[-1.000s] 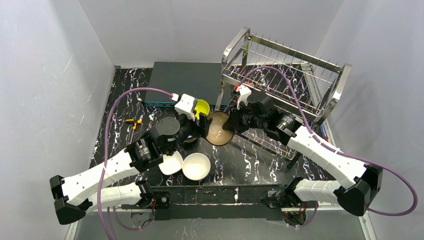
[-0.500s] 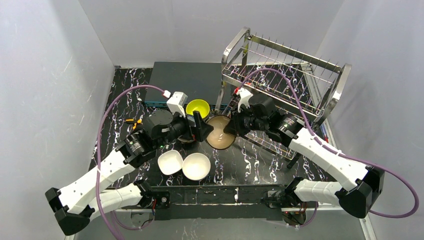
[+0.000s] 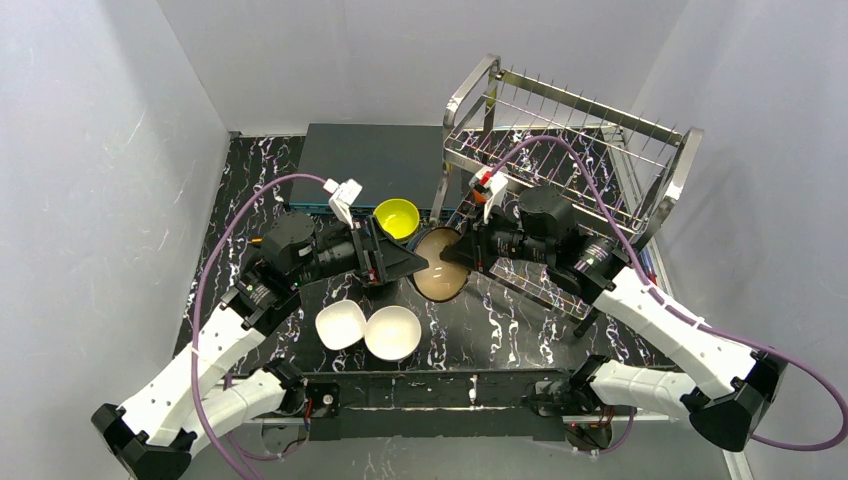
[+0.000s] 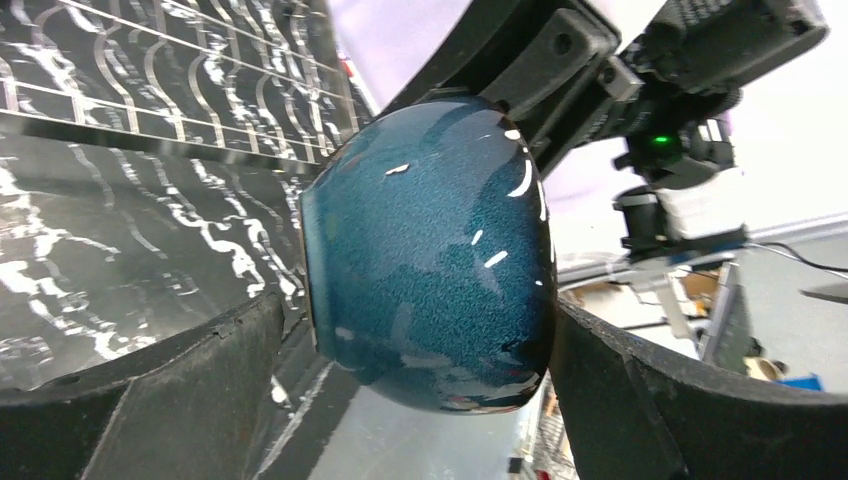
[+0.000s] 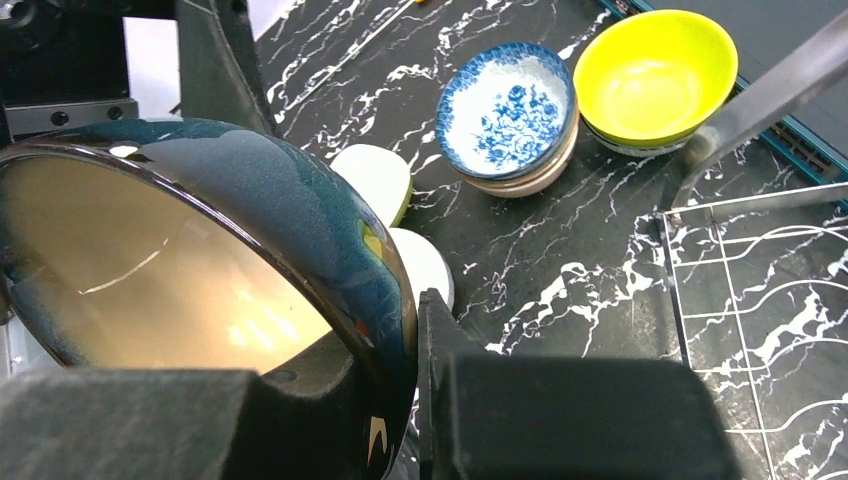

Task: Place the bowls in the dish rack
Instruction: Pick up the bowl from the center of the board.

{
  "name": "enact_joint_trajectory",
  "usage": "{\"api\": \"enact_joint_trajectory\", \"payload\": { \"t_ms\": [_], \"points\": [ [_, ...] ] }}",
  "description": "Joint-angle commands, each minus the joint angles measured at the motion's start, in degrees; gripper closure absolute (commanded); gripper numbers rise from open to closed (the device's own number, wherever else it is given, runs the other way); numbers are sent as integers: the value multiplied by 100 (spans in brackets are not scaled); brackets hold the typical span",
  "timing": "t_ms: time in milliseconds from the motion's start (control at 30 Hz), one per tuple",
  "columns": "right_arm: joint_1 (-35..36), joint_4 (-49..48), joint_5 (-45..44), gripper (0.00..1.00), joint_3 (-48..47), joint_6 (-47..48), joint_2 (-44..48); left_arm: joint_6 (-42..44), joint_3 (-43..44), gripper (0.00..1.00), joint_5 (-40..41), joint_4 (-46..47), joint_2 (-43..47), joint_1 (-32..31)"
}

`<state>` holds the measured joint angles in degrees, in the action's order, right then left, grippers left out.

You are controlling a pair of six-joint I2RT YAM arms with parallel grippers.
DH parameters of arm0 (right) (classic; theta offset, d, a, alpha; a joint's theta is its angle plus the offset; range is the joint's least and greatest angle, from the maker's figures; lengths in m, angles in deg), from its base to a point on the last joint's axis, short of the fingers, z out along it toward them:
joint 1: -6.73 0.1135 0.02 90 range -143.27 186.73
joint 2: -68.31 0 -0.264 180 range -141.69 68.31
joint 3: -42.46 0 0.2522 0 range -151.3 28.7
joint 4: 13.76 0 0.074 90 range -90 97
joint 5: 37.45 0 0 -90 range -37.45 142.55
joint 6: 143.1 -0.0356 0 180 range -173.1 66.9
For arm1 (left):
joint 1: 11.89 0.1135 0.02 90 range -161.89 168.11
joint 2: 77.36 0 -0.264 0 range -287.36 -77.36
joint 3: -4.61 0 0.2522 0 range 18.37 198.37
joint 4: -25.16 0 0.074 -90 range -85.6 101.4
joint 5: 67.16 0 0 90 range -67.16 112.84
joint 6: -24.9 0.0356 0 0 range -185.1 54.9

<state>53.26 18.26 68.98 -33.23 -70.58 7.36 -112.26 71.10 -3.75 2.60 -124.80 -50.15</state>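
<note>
A dark blue bowl (image 3: 438,265) with a tan inside hangs tilted above the table centre. My right gripper (image 3: 452,252) is shut on its rim, one finger inside and one outside (image 5: 405,330). My left gripper (image 3: 408,262) is open on the bowl's left side; in the left wrist view the bowl (image 4: 430,250) sits between its spread fingers (image 4: 200,385), with a gap on the left. The steel dish rack (image 3: 570,140) stands at the back right and holds no bowls that I can see. A yellow-green bowl (image 3: 396,216), two white bowls (image 3: 341,325) and a blue-flowered bowl (image 5: 505,105) rest on the table.
A flat dark grey-blue box (image 3: 370,160) lies behind the yellow-green bowl, left of the rack. The rack's tubular end frame (image 5: 760,85) and lower wire shelf (image 5: 760,250) are close on the right of the held bowl. Grey walls enclose the table.
My left gripper has turned and opened wider. The right gripper keeps its hold on the dark blue bowl, which has barely moved.
</note>
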Motion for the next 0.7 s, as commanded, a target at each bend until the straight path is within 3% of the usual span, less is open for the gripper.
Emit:
{"api": "enact_joint_trajectory", "payload": {
  "t_ms": [0,500,600,667],
  "points": [
    [-15,-1024,500,99,-177,-24,297,-744,-128,2,-1268,1050,11,126],
    [-12,-1108,473,99,-328,-68,234,-931,59,8,-1659,563,-441,76],
    [-12,-1051,423,99,-328,-46,221,-882,124,17,-1615,562,-529,34],
    [-16,-984,378,99,-337,-14,204,-845,159,33,-1631,578,-589,21]
  ]
}}
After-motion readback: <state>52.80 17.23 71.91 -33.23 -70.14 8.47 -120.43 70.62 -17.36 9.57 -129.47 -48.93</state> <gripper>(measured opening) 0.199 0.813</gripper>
